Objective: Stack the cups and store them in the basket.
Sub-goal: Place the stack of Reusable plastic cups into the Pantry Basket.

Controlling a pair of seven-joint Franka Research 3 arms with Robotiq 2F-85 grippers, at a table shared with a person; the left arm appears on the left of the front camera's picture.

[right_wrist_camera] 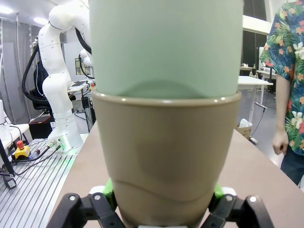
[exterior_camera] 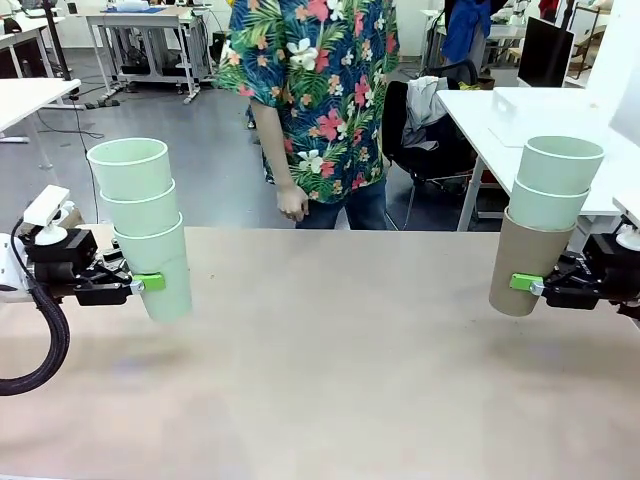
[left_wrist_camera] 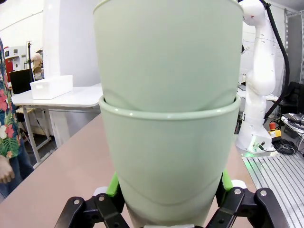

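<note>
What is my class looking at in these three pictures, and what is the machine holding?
A robot with two grippers works at a table, facing a person. The wide picture looks across the table from the robot's side. The other two come from a camera on each wrist, so the held cups loom large. The left gripper clamps a stack of three mint cups. The right gripper clamps a tan cup with two mint cups nested inside. Both stacks lean.

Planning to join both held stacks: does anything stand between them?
Nothing visible does. Bare table lies between the left arm's mint stack and the right arm's tan-bottomed stack; the person stands beyond its far edge.
</note>
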